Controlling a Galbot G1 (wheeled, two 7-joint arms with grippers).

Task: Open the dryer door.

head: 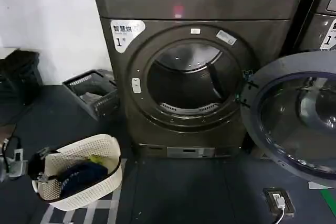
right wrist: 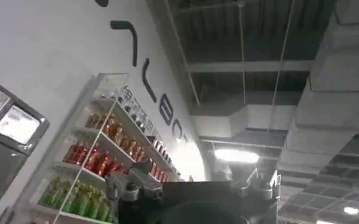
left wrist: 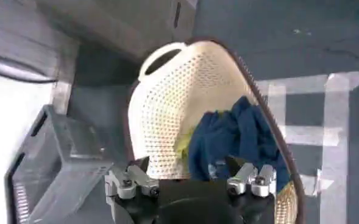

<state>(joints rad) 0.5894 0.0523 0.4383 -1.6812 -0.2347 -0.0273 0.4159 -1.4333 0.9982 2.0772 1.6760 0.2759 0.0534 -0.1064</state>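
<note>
You see the dryer door (head: pixel 294 121) swung wide open to the right of the dryer (head: pixel 197 66), its dark inner face toward you and the drum uncovered. Your left gripper (left wrist: pixel 191 181) hangs with jaws apart over the cream laundry basket (left wrist: pixel 185 103) of blue clothes (left wrist: pixel 234 143). Your right gripper (right wrist: pixel 191 185) points up at the ceiling, jaws apart and empty.

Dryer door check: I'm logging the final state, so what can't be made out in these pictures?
- Dryer door: swung open at the right in the head view, its right side cut off by the edge.
- Basket: the dark blue clothes cover whatever lies beneath.
- Left tool, right tool: gripper bodies cut off by the frame edge.
</note>
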